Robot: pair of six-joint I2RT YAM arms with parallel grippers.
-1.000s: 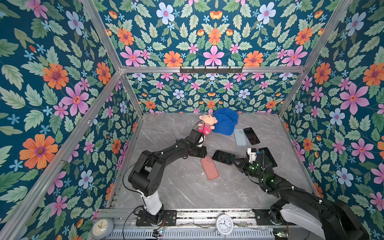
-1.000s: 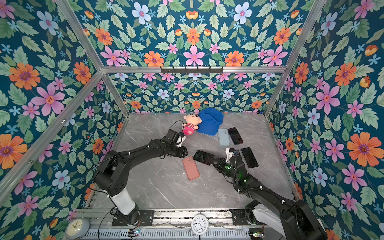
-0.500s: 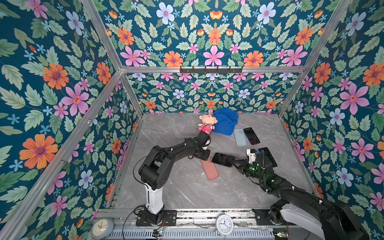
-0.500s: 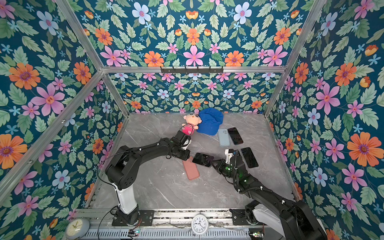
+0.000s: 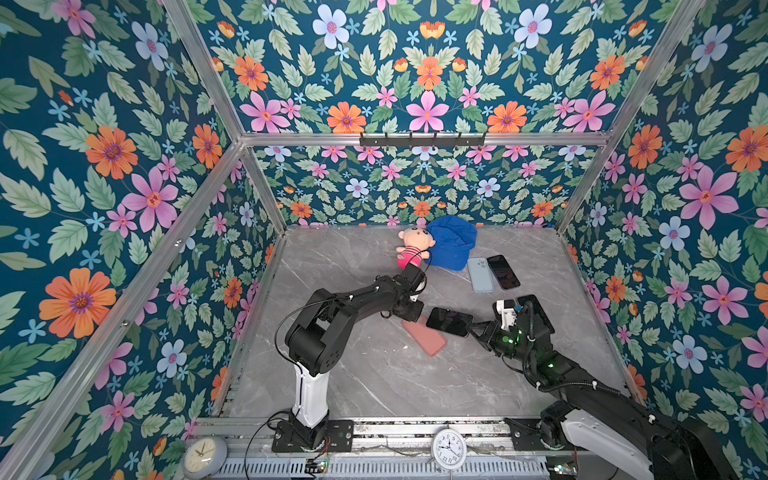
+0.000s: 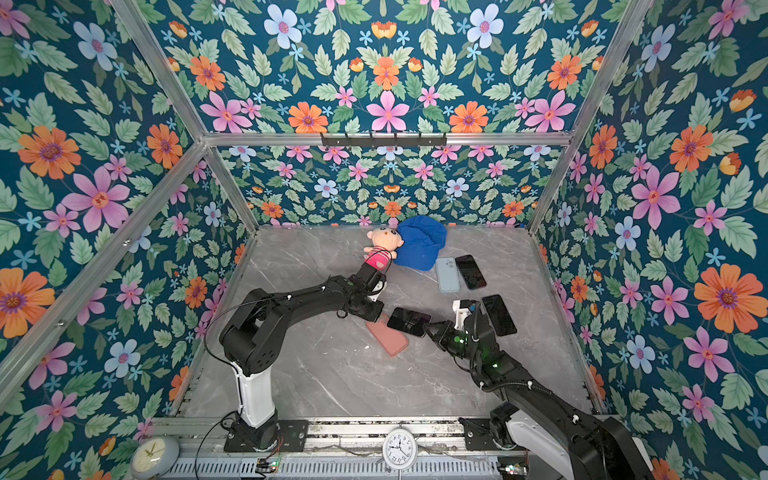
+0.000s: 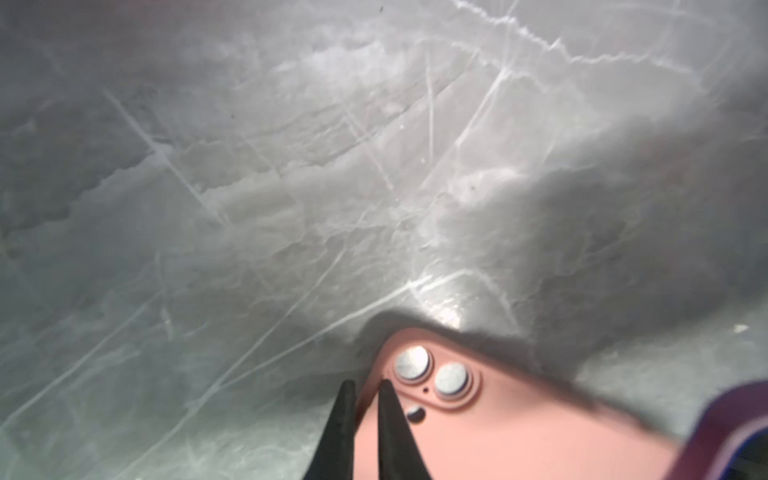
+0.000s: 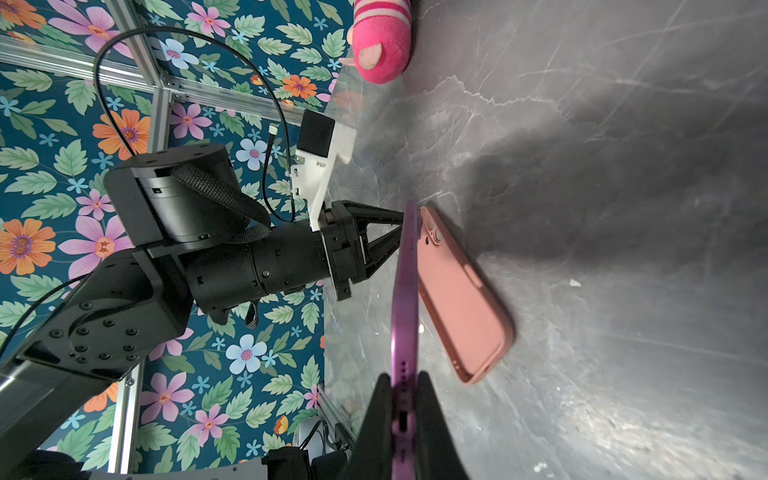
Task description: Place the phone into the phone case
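Phone: we see the purple phone (image 5: 450, 322) (image 6: 409, 321) (image 8: 405, 291) held clear of the grey marble table (image 5: 374, 374). Its dark screen faces up, and its free end reaches over the camera corner of the case.
Right gripper: the right gripper (image 5: 473, 328) (image 8: 405, 376) is clamped on the phone's near short end, one finger on each face.
Phone case: the pink phone case (image 5: 426, 338) (image 6: 388, 338) (image 7: 519, 432) lies mid-table, partly under the phone.
Left gripper: the left gripper (image 5: 415, 318) (image 7: 365, 384) is pinched narrow on the case's rim, right at the camera cut-outs.
Change: a second ago we saw this gripper open and higher up, clear of the case. It has since come down to that corner and closed. The phone, the case and the right grip look much as before.
Around: a plush doll (image 5: 411, 249) and a blue cap (image 5: 451, 241) touch at the back. Beside them lie a light-blue phone (image 5: 480, 274) and a dark phone (image 5: 503, 272).
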